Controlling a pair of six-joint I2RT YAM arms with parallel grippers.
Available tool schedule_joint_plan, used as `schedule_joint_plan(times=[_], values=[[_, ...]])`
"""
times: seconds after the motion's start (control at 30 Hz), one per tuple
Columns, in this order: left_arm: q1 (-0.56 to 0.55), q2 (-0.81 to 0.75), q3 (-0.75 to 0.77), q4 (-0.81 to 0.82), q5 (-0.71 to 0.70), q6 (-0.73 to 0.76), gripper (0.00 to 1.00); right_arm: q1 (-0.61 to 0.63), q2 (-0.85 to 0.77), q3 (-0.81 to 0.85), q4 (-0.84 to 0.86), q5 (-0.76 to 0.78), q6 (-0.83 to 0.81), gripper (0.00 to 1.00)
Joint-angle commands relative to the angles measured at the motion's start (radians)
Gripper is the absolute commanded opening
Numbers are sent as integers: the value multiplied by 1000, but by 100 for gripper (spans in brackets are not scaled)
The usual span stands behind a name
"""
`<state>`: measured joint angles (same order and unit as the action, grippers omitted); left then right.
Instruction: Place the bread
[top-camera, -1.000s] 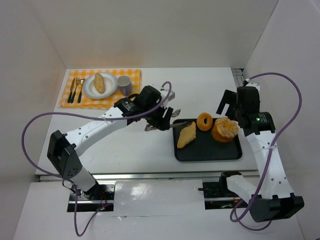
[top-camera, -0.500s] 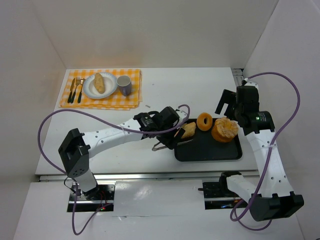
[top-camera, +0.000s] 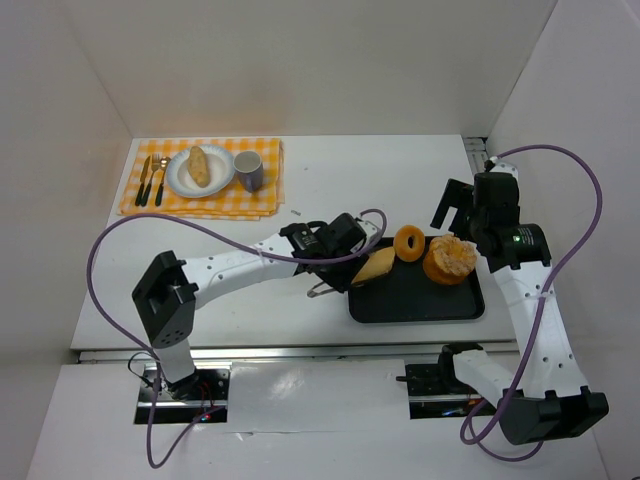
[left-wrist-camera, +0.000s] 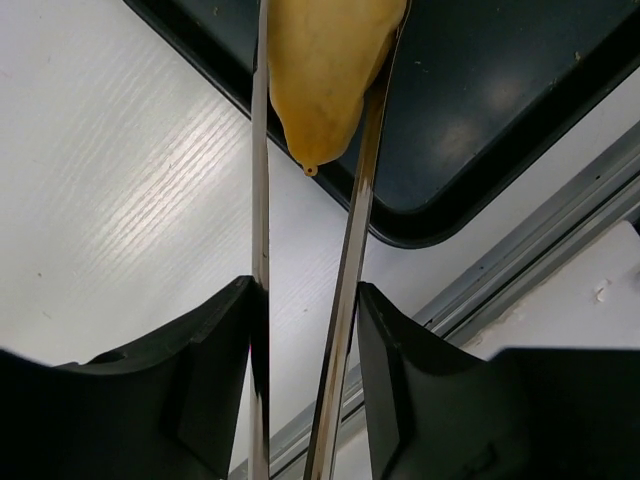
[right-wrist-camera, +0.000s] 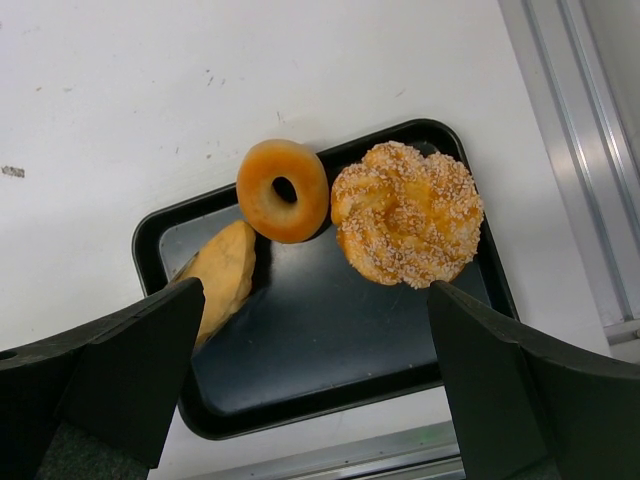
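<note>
A long yellow bread (left-wrist-camera: 325, 70) lies at the left edge of the black tray (left-wrist-camera: 480, 110), its tip over the rim. My left gripper (left-wrist-camera: 305, 385) is shut on metal tongs (left-wrist-camera: 352, 240), and the two tong blades flank the bread on both sides. In the top view the left gripper (top-camera: 343, 266) sits at the tray's (top-camera: 420, 300) left rim by the bread (top-camera: 374, 267). My right gripper (right-wrist-camera: 320, 385) is open and empty above the tray (right-wrist-camera: 330, 370), apart from the bread (right-wrist-camera: 222, 272).
A ring doughnut (top-camera: 408, 242) and a sesame bun (top-camera: 450, 258) lie on the tray's far side. At the back left a yellow checked mat (top-camera: 265, 195) holds a plate (top-camera: 178, 178) with a roll, a cup (top-camera: 248, 170) and cutlery (top-camera: 152, 180).
My left arm has swung right and down to the tray. The tongs now flank the long bread, which still lies at the tray's left rim. The right arm has not moved.
</note>
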<state>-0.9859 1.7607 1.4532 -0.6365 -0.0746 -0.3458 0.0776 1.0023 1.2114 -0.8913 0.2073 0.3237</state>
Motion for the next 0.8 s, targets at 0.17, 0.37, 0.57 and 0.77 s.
schedule_joint_plan(times=[0.17,0.37,0.57,0.77], values=[[26,-75,179,-52,-14,30,40,-2,-21,23,5,15,2,100],[281,-181,219,-61,53,41,39,-2,-21,33,5,33,-8,100],[726,-245,170,-25,252,-47,36,-2,-21,33,5,34,-8,100],[1063,-253,108,57,424,-177,36,-2,-11,33,5,34,-8,100]])
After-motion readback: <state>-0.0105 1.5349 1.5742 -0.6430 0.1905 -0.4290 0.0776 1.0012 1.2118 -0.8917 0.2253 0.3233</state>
